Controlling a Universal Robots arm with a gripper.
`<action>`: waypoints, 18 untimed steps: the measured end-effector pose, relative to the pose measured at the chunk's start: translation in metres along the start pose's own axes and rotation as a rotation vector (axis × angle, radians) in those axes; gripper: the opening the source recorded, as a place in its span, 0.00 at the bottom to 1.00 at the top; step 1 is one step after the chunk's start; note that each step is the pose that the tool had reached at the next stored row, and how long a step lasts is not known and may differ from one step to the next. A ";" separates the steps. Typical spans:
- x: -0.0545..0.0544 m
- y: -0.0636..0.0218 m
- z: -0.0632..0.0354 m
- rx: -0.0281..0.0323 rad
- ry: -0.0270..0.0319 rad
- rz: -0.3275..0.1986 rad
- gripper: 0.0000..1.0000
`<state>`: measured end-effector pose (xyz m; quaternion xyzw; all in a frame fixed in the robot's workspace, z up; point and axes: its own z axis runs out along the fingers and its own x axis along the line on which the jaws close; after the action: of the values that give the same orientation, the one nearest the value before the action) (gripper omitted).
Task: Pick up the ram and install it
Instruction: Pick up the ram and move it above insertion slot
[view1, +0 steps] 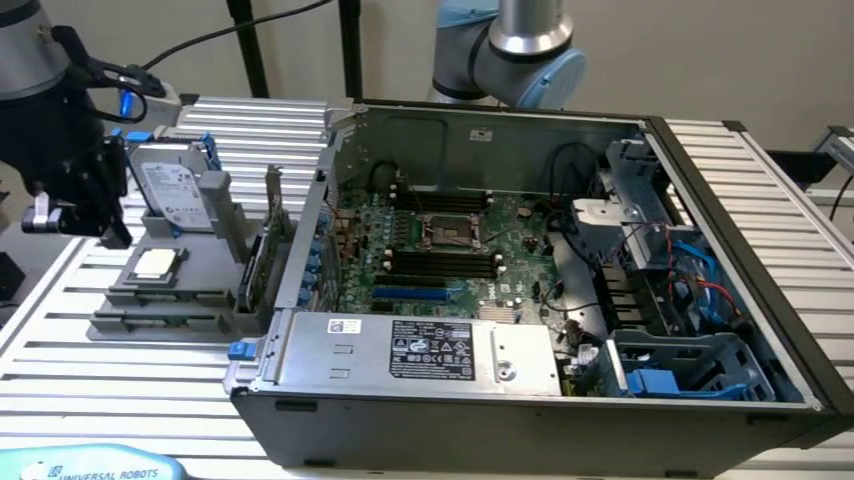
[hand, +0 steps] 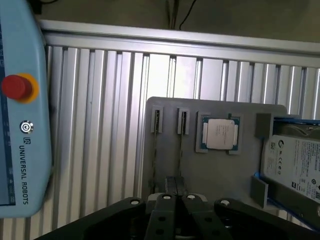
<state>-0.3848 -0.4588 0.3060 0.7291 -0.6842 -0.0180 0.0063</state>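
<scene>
Closed tool (hand: 175, 199), fingers pressed together, above grey holder (hand: 220, 175) on slatted desk (hand: 100, 125), processor (hand: 219, 134) and hard drive (hand: 295, 160) in holder, open computer case (view1: 534, 260) towards the exterior view's right

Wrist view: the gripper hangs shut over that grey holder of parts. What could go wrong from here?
1. The gripper is shut right above a thin ram standing on edge in its slot; coming down like that, it might strike the ram rather than grasp it.
2. The processor lies close beside the ram, so a sideways miss could knock it.
</scene>
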 end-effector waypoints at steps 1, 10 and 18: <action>0.000 -0.0004 0.0004 -0.0002 -0.0002 0.000 0.11; 0.001 -0.0013 0.0053 -0.0002 -0.0004 0.000 0.31; 0.002 -0.0018 0.0198 -0.0002 -0.0004 0.000 0.31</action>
<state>-0.3835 -0.4603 0.2862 0.7291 -0.6841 -0.0182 0.0062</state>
